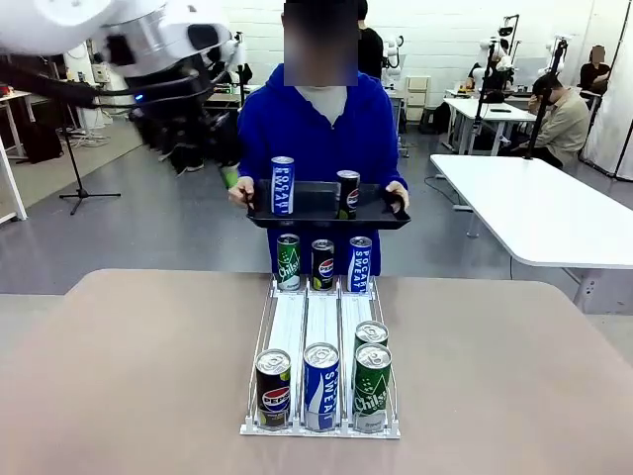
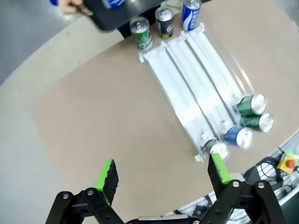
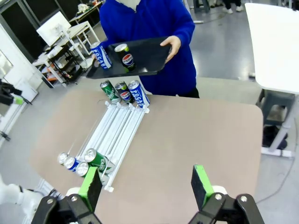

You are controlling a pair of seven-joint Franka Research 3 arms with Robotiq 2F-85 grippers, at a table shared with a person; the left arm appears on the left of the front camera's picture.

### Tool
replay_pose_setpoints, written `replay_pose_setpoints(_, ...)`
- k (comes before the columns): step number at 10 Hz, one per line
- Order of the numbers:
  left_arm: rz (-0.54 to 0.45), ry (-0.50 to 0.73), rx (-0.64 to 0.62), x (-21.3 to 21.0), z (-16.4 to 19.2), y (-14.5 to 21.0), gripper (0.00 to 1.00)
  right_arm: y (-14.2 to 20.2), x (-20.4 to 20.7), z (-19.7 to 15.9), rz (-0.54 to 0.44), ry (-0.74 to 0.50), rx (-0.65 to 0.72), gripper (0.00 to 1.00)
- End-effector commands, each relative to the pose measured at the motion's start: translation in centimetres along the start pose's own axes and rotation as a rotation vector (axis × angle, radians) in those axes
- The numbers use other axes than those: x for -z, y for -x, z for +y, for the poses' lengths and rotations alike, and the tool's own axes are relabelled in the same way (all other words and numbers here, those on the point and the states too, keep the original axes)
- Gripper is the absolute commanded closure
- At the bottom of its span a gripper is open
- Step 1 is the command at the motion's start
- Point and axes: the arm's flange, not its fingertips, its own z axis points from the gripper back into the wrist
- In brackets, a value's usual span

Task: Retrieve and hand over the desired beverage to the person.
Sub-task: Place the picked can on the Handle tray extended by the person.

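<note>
The person [image 1: 316,124] in the royal-blue hoodie stands at the far edge and holds a black tray [image 1: 316,201] level in both hands. On it stand a blue Pocari Sweat can [image 1: 282,185] and a black Pepsi can [image 1: 347,194]. A white three-lane rack [image 1: 321,322] holds a Pepsi [image 1: 273,388], a Pocari Sweat [image 1: 320,386] and two green Chilsung cans [image 1: 371,386] at its near end, with three more cans [image 1: 322,264] at its far end. My left gripper [image 1: 213,163] hangs high at upper left, open [image 2: 163,175] and empty. My right gripper [image 3: 146,183] is open and empty above the table.
The brown table [image 1: 129,376] has bare room on both sides of the rack. A white table [image 1: 534,213] stands behind at right, with people seated farther back. A tripod [image 1: 79,168] stands at far left.
</note>
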Motion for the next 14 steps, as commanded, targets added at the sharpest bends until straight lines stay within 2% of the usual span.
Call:
replay_pose_setpoints(1,-0.023,0.014,-0.019,0.1,0.2,1.5,0.00,0.0,0.3,-0.1,-0.005,-0.026,-0.001,0.00)
replay_pose_setpoints(4,0.013,-0.026,-0.142,0.7,2.1,0.3,0.00,0.0,0.3,-0.1,-0.005,-0.026,-0.001,0.00)
replay_pose_setpoints(5,0.000,-0.004,-0.043,0.1,1.3,1.7,0.00,0.0,0.3,-0.1,-0.005,-0.026,-0.001,0.00)
replay_pose_setpoints(14,0.000,-0.004,-0.043,0.1,1.3,1.7,0.00,0.0,0.3,-0.1,-0.005,-0.026,-0.001,0.00)
